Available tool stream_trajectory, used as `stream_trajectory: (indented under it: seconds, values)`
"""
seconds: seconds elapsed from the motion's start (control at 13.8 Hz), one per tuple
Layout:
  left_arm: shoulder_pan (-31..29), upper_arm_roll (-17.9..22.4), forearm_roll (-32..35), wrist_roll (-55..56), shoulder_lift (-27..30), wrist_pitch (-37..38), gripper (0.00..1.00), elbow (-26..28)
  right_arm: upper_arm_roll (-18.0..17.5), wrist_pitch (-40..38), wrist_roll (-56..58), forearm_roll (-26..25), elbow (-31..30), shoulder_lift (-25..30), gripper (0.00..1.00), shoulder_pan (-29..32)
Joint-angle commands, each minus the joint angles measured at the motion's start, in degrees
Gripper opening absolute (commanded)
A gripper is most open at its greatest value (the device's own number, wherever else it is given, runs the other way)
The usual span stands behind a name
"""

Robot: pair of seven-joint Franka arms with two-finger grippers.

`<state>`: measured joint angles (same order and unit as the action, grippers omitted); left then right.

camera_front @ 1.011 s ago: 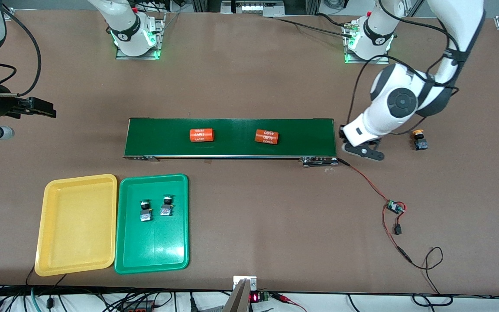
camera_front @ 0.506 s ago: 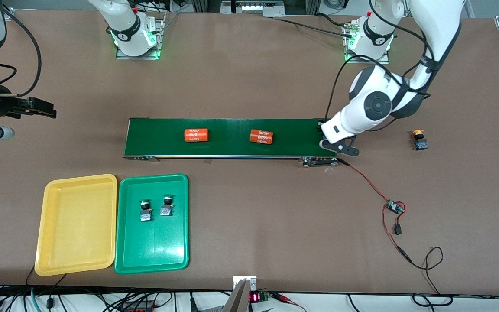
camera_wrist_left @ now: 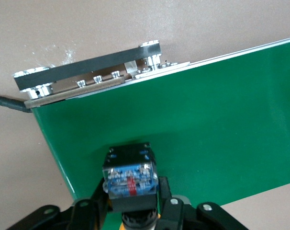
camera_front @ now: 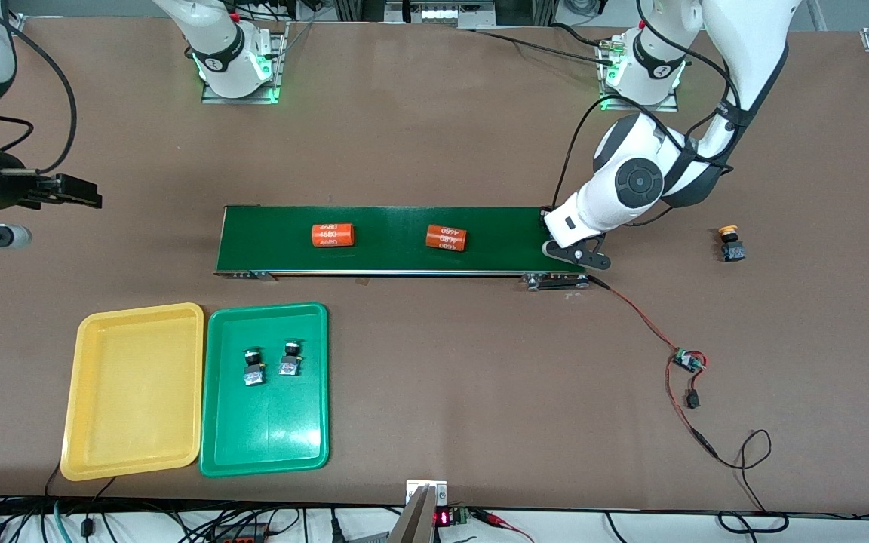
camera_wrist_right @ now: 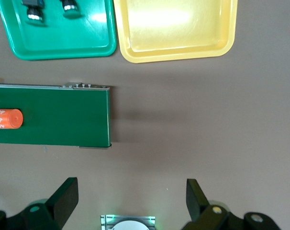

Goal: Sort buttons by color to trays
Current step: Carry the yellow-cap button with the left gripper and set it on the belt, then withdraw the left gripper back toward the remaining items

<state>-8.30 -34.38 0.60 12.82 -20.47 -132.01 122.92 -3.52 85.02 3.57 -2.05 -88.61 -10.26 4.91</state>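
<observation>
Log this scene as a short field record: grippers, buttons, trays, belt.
left gripper: over the belt's end, around a button
right gripper: open, waiting over bare table
green tray: two buttons
yellow tray: no buttons
loose button: yellow cap, on the table at the left arm's end
belt: two orange cylinders

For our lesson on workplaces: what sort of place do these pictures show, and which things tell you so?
Probably a robotics lab or test cell set up like a small sorting line: two bench-mounted arms, a green conveyor belt carrying orange cylinders, and a yellow tray and green tray on the table.
</observation>
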Motion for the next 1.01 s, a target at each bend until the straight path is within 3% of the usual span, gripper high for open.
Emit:
stream_trajectory:
  seconds: [0.0, 0.22, 0.51, 0.87, 0.94]
  values:
    - [0.3, 0.3, -0.6, -1.0, 1.5, 0.9, 1.00, -0.8, -0.3, -1.2, 1.4, 0.9, 0.6, -0.9, 1.00, 0.4]
    - [-0.8, 0.5, -0.6, -0.8, 4.4, 2.4, 1.00, -0.6, -0.3, -1.3, 1.4, 0.9, 0.5, -0.9, 1.00, 0.4]
    - [-13.5, 1.7, -0.4, -1.2, 4.0, 5.0, 1.00, -0.1, -0.3, -1.8, 1.3, 0.9, 0.4, -0.9, 1.00, 0.2]
    - [-18.0, 13.1, 9.1, -1.3, 1.3, 4.0, 1.00, -0.7, -0.4, -2.0, 1.3, 1.0, -0.4, -0.7, 1.00, -0.2]
    - [-19.7, 13.5, 9.4, -1.4, 1.1, 3.7, 1.00, -0.7, -0.4, -2.1, 1.3, 1.0, -0.4, -0.7, 1.00, -0.2]
